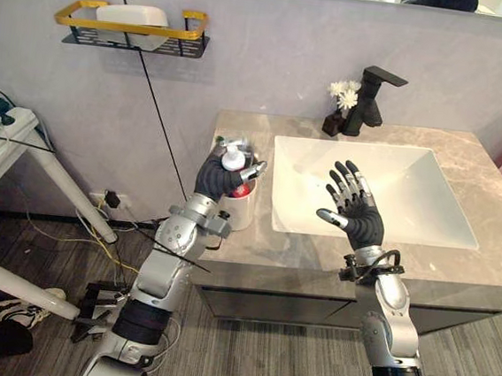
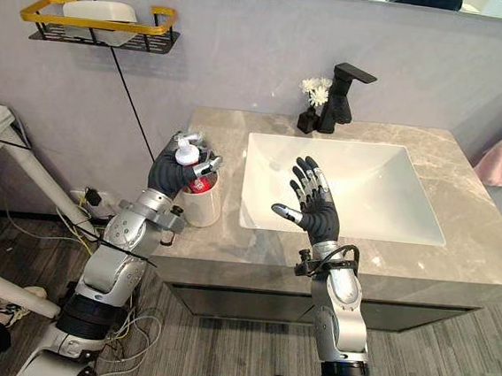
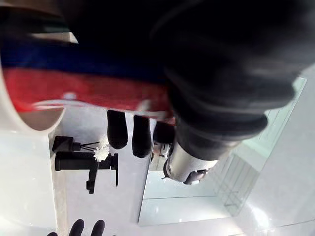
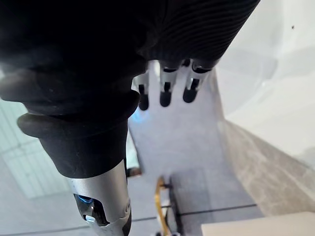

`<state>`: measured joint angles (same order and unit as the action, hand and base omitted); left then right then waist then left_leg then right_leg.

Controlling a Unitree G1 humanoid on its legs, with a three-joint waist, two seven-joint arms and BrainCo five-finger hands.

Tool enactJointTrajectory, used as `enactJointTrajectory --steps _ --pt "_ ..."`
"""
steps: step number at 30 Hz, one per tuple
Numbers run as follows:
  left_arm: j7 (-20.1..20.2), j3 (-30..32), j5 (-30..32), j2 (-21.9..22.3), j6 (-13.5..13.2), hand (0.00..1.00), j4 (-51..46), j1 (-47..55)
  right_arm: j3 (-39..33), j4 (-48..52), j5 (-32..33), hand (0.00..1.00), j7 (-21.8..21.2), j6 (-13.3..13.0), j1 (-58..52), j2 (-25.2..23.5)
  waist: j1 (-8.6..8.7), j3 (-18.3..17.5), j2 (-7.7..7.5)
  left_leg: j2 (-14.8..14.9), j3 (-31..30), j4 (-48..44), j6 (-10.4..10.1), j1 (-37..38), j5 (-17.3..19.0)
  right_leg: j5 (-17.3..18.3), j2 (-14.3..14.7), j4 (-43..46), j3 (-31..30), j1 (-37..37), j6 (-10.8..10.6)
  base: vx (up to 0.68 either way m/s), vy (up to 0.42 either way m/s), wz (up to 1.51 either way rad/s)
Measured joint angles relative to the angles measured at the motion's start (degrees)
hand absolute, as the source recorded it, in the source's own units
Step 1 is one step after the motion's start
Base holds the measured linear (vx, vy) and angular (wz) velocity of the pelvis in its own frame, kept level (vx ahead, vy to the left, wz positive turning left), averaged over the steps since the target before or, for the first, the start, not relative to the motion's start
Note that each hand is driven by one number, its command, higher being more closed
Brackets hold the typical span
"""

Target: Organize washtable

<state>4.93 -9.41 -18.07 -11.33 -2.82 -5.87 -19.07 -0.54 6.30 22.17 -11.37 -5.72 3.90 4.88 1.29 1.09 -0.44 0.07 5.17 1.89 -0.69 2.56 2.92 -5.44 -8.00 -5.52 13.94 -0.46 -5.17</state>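
Note:
My left hand (image 1: 216, 176) is opening around a red, blue and white toothpaste tube (image 1: 234, 161), white cap upward. The tube's lower red end sits at the mouth of a white cup (image 1: 238, 213) standing on the marble counter (image 1: 458, 257) left of the sink (image 1: 410, 199). In the left wrist view the tube (image 3: 74, 91) runs across the cup's rim (image 3: 17, 115), with my fingers (image 3: 130, 132) curled past it. My right hand (image 1: 355, 211) hovers open over the sink's front left corner, palm up and fingers spread, holding nothing; its straight fingers (image 4: 165, 93) show in the right wrist view.
A black faucet (image 1: 371, 97) and a small vase of white flowers (image 1: 341, 97) stand behind the sink. A gold-railed wall shelf (image 1: 133, 30) with a white block hangs at upper left. A white side table (image 1: 7, 133) stands left, a person's shoe (image 1: 8, 311) beneath.

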Motion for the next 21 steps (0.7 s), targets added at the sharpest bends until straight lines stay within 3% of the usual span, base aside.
enactJointTrajectory --steps 7,14,17,18,21 --pt "-0.3 1.0 0.8 -1.3 0.0 0.0 0.0 -3.1 -1.8 1.9 0.0 0.0 0.1 0.0 -0.4 0.0 -0.03 0.5 0.68 0.0 0.1 -0.1 0.1 0.0 0.3 0.0 0.0 0.0 -0.1 0.0 0.0 0.0 0.0 0.0" --pt "-2.2 5.0 0.3 -6.5 -0.7 0.0 -0.3 -12.4 -1.7 1.9 0.0 0.0 0.0 0.0 -0.4 0.2 -0.22 0.9 1.14 0.0 -0.1 -0.2 0.1 0.1 0.3 0.0 0.0 0.0 0.1 0.3 0.0 -0.02 -0.012 0.01" --pt "-4.5 8.9 -1.8 -10.6 -2.8 0.0 -1.7 -16.1 -1.7 1.9 0.4 0.0 0.0 0.0 -0.7 0.8 -0.41 0.9 1.22 0.0 -0.3 -0.2 0.1 0.1 0.3 0.0 0.0 0.0 0.2 0.3 0.0 -0.01 -0.008 0.02" --pt "-5.2 10.1 -2.6 -12.3 -3.1 1.0 -3.2 -17.4 -1.6 1.9 0.5 0.0 -0.1 0.0 -1.1 1.2 -0.53 0.9 1.23 0.0 -0.5 -0.2 0.1 0.1 0.2 0.0 -0.1 0.0 0.4 0.4 0.0 0.0 0.0 0.06" --pt "-6.5 12.3 -4.1 -16.2 -5.8 1.0 -7.4 -19.3 -1.7 1.9 0.4 0.0 -0.2 0.0 -2.0 1.2 -0.65 0.9 1.25 -0.1 -0.9 -0.2 0.1 0.1 0.2 0.1 -0.2 0.0 0.9 0.7 0.0 0.0 -0.002 0.1"
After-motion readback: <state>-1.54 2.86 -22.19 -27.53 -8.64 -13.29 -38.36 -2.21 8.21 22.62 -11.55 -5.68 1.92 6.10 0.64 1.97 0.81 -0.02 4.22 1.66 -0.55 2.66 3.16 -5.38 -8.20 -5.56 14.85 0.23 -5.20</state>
